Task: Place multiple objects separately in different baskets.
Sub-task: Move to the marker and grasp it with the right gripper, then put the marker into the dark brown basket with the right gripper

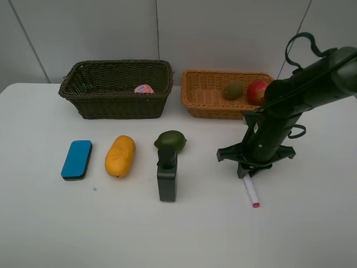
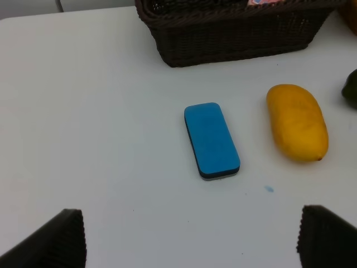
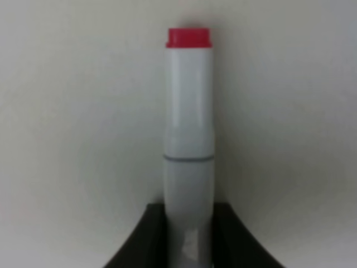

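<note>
My right gripper (image 1: 247,172) points down at the table right of centre, its jaws closed on both sides of the white-pink marker (image 1: 251,192), which lies on the table. In the right wrist view the marker (image 3: 188,111) fills the middle between dark fingers (image 3: 139,240). The blue eraser (image 1: 77,159), mango (image 1: 120,156), avocado (image 1: 170,140) and dark green bottle (image 1: 167,180) stand in a row on the table. The pink bottle (image 1: 144,89) lies in the dark basket (image 1: 83,95). The kiwi (image 1: 233,90) and pomegranate (image 1: 257,91) lie in the orange basket (image 1: 203,100). My left gripper (image 2: 189,237) is open and empty off to the side of the eraser (image 2: 211,139) and mango, out of the head view.
The two baskets stand side by side at the back of the white table against the wall. The right arm (image 1: 295,95) reaches over the front right corner of the orange basket. The dark basket's front wall (image 2: 234,39) shows in the left wrist view.
</note>
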